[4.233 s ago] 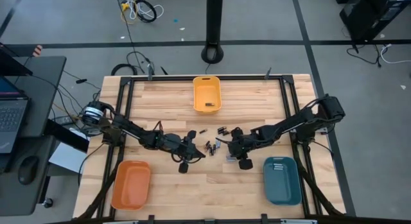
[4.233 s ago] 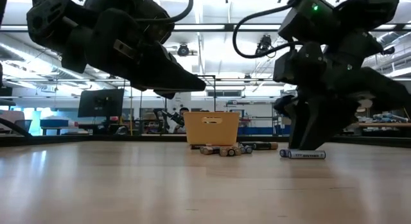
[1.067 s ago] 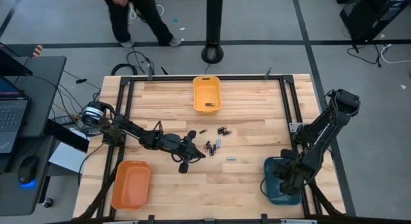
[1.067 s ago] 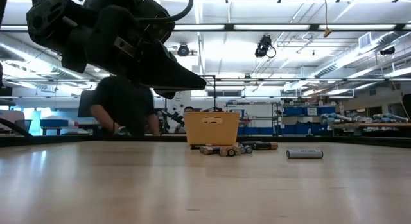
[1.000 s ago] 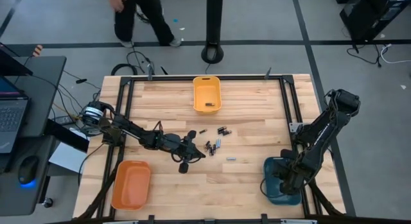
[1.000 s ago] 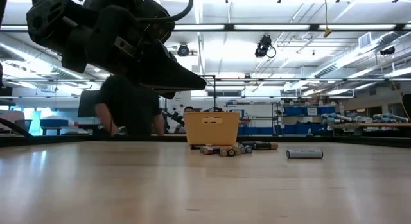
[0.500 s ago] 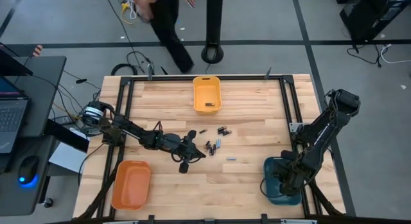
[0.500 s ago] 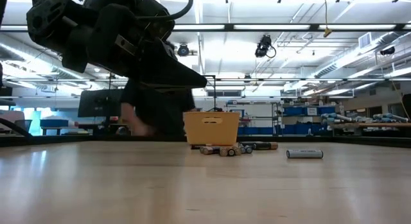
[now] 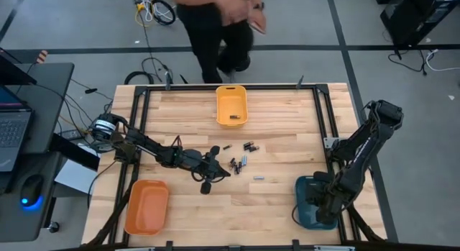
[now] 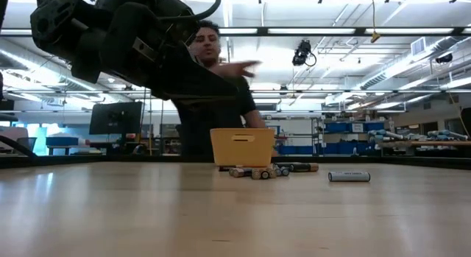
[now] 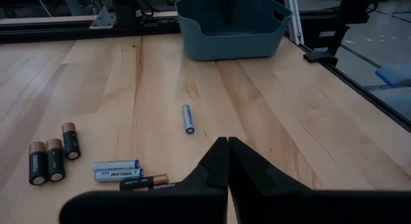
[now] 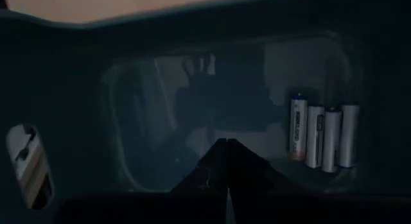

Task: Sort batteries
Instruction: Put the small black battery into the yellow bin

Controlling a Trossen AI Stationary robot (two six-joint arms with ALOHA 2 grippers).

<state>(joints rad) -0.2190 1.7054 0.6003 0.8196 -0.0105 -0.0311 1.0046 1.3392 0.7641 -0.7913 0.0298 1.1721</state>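
Loose batteries (image 9: 237, 162) lie on their sides at mid-table, dark ones (image 11: 54, 158) and pale silvery-blue ones (image 11: 115, 165) together. One pale battery (image 11: 187, 119) lies apart toward the right. My left gripper (image 11: 227, 161) is shut with nothing in it, hovering just left of the cluster (image 9: 215, 168). My right gripper (image 12: 225, 156) is shut with nothing in it and points down into the teal bin (image 9: 327, 188) at the near right. Several pale batteries (image 12: 321, 135) lie side by side on that bin's floor.
A yellow bin (image 9: 231, 106) at the far middle holds a dark battery. An orange bin (image 9: 146, 206) stands at the near left. A person (image 9: 219, 21) moves just beyond the table's far edge. Bare wood lies between the cluster and the near edge.
My right gripper has risen a little over the teal bin. The person behind the far edge has walked from the left toward the middle. The batteries on the table have kept their places.
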